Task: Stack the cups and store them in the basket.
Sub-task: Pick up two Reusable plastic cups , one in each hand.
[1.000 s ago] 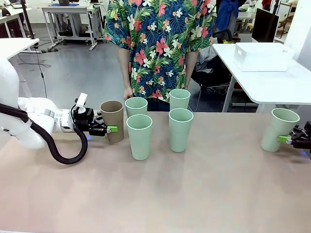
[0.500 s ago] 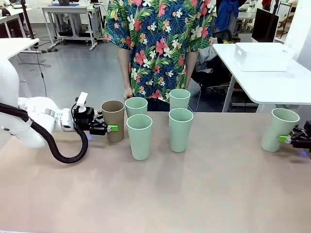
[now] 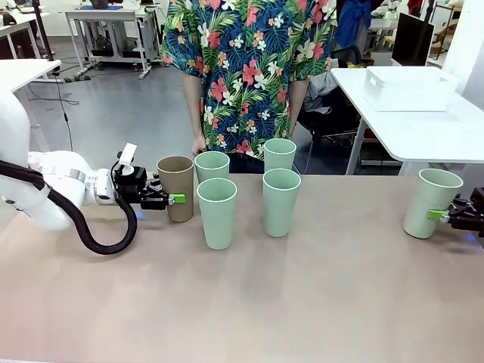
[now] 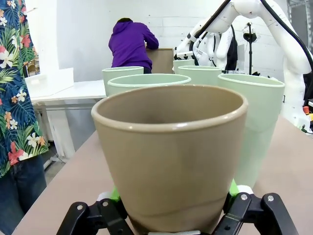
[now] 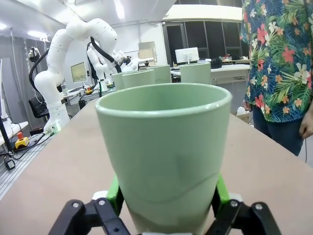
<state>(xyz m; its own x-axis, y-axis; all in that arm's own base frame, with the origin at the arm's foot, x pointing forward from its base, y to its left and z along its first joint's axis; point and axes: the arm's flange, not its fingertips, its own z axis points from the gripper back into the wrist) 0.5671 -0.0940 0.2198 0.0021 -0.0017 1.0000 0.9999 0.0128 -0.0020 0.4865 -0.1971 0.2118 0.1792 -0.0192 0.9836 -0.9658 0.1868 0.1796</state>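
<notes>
My left gripper (image 3: 168,200) is shut on the tan-brown cup (image 3: 178,187) low on its side, at the left of the table. Seen from the left wrist, that tan cup (image 4: 171,156) stands upright between the green pads (image 4: 234,188). Four mint cups stand in the middle: two near ones (image 3: 217,213) (image 3: 281,202) and two far ones (image 3: 212,166) (image 3: 280,154). At the far right my right gripper (image 3: 445,216) is shut on a sixth cup, mint green (image 3: 431,203), which leans slightly; the right wrist view shows this cup (image 5: 164,147) close up. The white basket (image 3: 408,88) sits on a separate white table at back right.
A person in a flowered shirt (image 3: 249,68) stands at the far edge behind the cups, one hand (image 3: 200,144) hanging near the back-left mint cup. The near half of the brown table (image 3: 249,302) is bare.
The right gripper has drawn its mint cup a little to the left. The left gripper and tan cup have barely moved.
</notes>
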